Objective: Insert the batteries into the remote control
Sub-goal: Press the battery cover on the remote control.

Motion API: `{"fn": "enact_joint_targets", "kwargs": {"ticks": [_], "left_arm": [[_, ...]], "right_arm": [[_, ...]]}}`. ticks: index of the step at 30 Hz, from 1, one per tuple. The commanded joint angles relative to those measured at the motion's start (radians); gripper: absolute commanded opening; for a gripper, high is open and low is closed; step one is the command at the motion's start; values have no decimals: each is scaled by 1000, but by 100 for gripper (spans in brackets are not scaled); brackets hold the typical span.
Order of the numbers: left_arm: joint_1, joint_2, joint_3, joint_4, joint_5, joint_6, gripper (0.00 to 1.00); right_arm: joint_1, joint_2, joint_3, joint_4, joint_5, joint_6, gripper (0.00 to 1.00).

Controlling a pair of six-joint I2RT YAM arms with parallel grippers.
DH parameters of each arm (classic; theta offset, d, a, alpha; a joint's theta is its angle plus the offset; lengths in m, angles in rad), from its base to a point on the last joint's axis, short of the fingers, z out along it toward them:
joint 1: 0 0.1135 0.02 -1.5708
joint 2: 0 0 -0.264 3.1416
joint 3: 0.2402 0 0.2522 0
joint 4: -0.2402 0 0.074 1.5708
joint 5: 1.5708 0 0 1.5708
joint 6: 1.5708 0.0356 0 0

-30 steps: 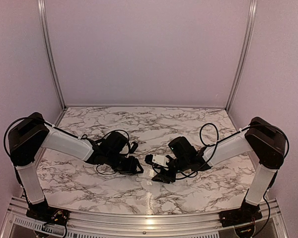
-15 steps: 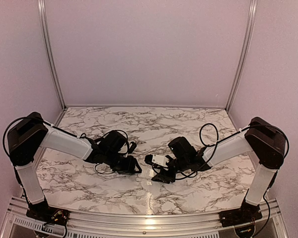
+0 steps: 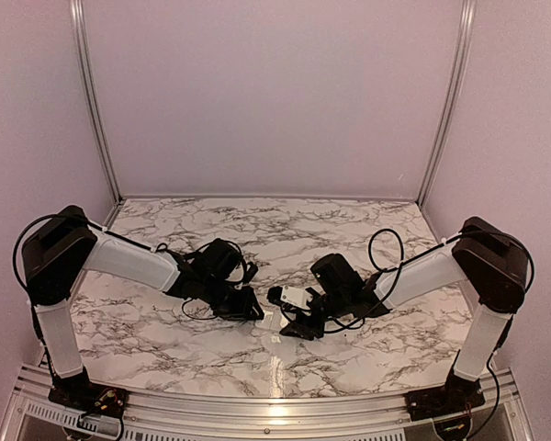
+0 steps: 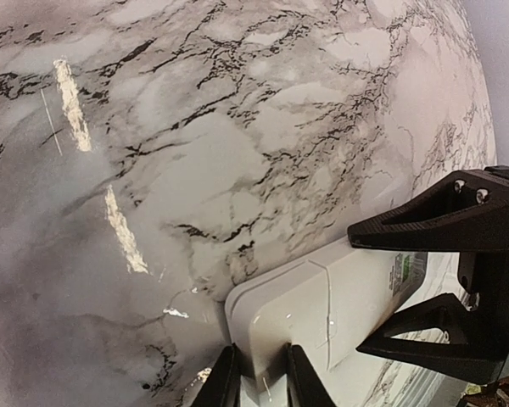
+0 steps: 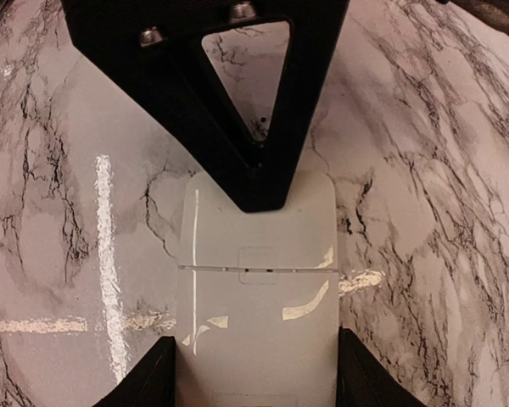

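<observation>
The white remote control (image 5: 254, 314) is turned back side up, with the battery cover seam across it. My right gripper (image 5: 256, 377) is shut on its two long sides. My left gripper (image 4: 265, 386) is shut on the near end of the remote (image 4: 339, 288), one finger on the back face and one at the edge. In the top view the grippers meet at the table's middle front, left (image 3: 255, 310) and right (image 3: 289, 323), with the remote (image 3: 268, 318) between them. No batteries show in any view.
The marble table (image 3: 257, 230) has walls on three sides and a metal rail along the front edge. Black cables loop off both wrists. The left finger (image 5: 237, 110) covers the remote's far end in the right wrist view.
My left arm has shifted a little to the right and closer to the remote. The right arm and the remote have stayed put.
</observation>
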State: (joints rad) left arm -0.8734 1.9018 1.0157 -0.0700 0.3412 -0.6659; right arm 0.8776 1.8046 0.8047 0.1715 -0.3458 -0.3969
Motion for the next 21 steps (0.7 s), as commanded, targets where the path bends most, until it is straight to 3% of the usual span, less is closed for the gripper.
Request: {"fn": "enact_joint_targets", "kwargs": {"ticks": [1, 9, 13, 21], "left_arm": [[-20, 124, -65, -264, -111, 38, 12], [-49, 183, -27, -294, -91, 57, 7], [-75, 227, -12, -256, -12, 44, 0], [-127, 266, 25, -191, 114, 23, 0]], "right_arm": [[29, 45, -14, 0, 8, -13, 0], [29, 51, -21, 20, 0, -4, 0], [29, 56, -26, 37, -1, 3, 0], [29, 79, -33, 72, -8, 6, 0]]}}
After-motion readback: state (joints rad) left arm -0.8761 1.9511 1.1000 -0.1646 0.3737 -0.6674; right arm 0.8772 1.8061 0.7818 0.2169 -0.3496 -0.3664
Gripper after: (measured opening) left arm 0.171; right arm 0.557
